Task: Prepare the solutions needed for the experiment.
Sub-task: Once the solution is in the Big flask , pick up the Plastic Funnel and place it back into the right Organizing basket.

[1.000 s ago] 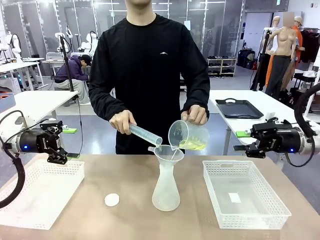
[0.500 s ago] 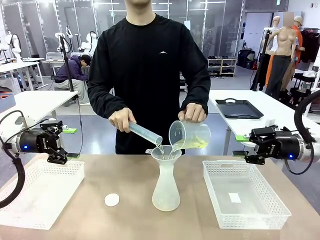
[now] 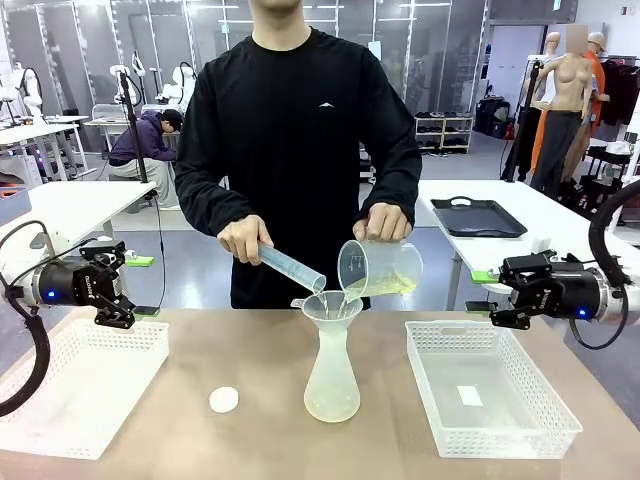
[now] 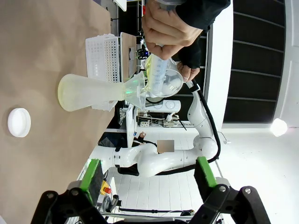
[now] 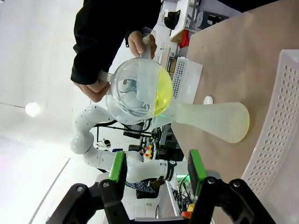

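Both empty, fingers apart: left gripper [image 4: 147, 172], right gripper [image 5: 155, 169]; I'd take the likely slippery flask [image 3: 331, 365] of sloshing solutions [image 3: 332, 408] by its neck.

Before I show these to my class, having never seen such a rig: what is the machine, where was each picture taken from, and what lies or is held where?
The machine is two white robot arms sharing a brown table with a person. The wide picture looks across the table from between the arms. The other two come from a camera on each wrist, so they look tipped sideways. The left claw and right claw hang open and empty. One hand tilts a measuring cylinder, and the other hand tilts a beaker of yellow-green solution, both over a funnel in a flask. On the table lie a left basket, a right basket and a small white disc.
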Motion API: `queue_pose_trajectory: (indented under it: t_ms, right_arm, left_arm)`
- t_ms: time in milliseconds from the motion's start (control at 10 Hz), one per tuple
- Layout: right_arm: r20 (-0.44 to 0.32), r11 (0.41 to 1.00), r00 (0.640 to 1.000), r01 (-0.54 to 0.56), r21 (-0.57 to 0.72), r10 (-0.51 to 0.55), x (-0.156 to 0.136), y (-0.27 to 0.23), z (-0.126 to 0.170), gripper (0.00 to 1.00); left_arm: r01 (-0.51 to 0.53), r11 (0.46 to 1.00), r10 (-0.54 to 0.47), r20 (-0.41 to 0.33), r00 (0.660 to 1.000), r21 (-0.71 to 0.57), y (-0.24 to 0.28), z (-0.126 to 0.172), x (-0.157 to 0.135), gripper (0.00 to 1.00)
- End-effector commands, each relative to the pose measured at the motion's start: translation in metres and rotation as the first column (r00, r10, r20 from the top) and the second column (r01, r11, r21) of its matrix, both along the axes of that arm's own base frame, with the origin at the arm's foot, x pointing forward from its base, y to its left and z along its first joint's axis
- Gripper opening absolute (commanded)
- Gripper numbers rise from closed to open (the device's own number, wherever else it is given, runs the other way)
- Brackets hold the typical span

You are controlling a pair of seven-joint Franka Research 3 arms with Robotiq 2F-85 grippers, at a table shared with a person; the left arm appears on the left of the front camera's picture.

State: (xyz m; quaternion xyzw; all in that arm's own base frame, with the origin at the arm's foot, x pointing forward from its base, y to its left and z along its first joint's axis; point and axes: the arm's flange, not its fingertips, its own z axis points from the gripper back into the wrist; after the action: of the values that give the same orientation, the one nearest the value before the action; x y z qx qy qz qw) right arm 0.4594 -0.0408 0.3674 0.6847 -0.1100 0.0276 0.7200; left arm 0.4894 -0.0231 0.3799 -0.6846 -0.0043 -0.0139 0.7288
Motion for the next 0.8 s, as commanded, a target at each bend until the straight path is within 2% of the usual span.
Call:
queue_pose_trajectory:
  t_ms: [0, 700]
  right_arm:
    - [0.0, 1.0, 1.0, -0.002, 0.001, 0.002, 0.0, 0.0004, 0.0004, 0.67]
    - [0.0, 1.0, 1.0, -0.002, 0.001, 0.002, 0.0, 0.0004, 0.0004, 0.67]
  left_arm:
    - [-0.002, 1.0, 0.002, 0.001, 1.0, -0.004, -0.0001, 0.0015, 0.0002, 1.0]
    - [-0.002, 1.0, 0.002, 0.001, 1.0, -0.004, -0.0001, 0.0015, 0.0002, 1.0]
